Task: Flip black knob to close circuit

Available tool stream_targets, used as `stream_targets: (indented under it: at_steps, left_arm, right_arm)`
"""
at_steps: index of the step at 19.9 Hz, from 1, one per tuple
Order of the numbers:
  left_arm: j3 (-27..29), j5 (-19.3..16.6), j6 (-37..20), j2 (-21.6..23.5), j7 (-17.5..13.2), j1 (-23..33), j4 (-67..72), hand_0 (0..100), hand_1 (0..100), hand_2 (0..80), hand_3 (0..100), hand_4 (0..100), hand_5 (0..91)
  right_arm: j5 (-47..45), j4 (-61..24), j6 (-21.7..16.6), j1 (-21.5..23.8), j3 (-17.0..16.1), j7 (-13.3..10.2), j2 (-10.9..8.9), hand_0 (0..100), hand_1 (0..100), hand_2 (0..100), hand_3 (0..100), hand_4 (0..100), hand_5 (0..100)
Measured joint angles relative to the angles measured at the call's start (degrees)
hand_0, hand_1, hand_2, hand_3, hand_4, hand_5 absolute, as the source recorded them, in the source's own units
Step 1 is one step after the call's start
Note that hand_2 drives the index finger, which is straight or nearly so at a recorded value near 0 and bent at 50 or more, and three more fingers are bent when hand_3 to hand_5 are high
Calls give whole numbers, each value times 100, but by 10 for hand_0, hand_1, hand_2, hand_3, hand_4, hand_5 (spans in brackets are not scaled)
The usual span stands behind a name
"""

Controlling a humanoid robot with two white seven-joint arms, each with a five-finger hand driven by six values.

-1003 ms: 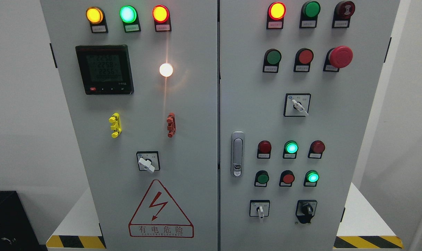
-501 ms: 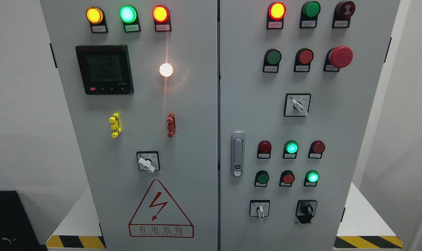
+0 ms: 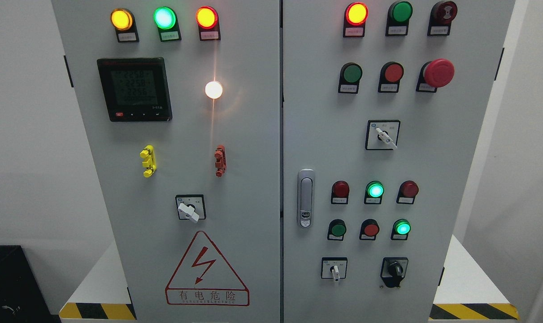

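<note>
Neither hand shows, so their state cannot be told; black knob (image 3: 394, 269), lower right of frame, sits untouched, awaiting the reach.

Head-camera view: no part of the robot's own body is in frame (neither arm comes in from the lower left, the lower right or the bottom edge), so nothing can be told of its colours, casing shapes, cables, screws or markings
</note>
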Motion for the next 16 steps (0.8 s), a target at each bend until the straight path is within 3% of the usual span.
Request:
stream_targets:
  at_steps: [8, 16]
  left_arm:
    - [0, 0, 0, 0, 0, 0, 0, 120, 556, 0, 0, 0, 0]
    - [0, 0, 0, 0, 0, 0, 0, 120, 556, 0, 0, 0, 0]
  right_arm:
    - [1065, -1158, -4, 54, 25, -111, 4, 0, 125, 816, 999, 854, 805]
    - [2007, -2393, 12, 58, 37, -102, 72, 0, 170, 889, 1000, 903, 919]
